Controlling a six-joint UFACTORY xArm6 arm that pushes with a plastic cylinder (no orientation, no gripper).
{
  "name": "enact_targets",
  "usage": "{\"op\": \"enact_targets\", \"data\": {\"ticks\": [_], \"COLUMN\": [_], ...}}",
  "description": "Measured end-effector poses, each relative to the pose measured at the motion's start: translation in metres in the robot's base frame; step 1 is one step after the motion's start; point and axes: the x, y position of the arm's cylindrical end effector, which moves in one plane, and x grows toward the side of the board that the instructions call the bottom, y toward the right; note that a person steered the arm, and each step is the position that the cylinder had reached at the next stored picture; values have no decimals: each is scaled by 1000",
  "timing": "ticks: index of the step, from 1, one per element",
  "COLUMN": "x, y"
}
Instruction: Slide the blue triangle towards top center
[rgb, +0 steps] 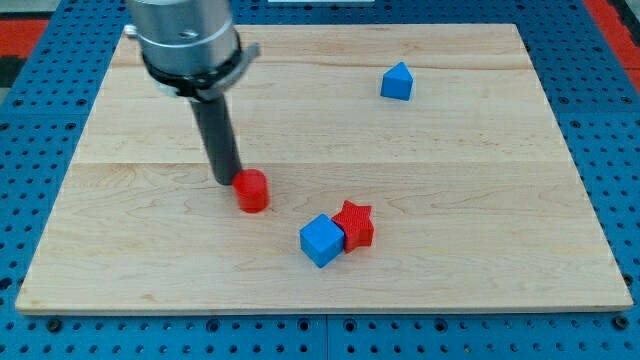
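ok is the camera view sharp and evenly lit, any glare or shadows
Camera view: blocks and wooden board are sharp and evenly lit, with no strong glare; only soft, short shadows under the blue triangle and red cylinder beside my tip.

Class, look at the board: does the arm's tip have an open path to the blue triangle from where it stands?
Probably yes. My tip sits just left of the red cylinder; the blue triangle lies toward the view's upper right. The direct line passes above the cylinder, and the wooden board between shows no blocks.
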Motion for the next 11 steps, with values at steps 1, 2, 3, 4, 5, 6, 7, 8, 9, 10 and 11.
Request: {"op": "enact_targets", "data": {"ticks": [1,2,3,4,5,6,7,8,9,10,11], "x": [13,26,37,16,-21,-51,-97,-151,-185,-196,-229], "y": [23,33,47,44,92,164,200,214,206,190,186]}}
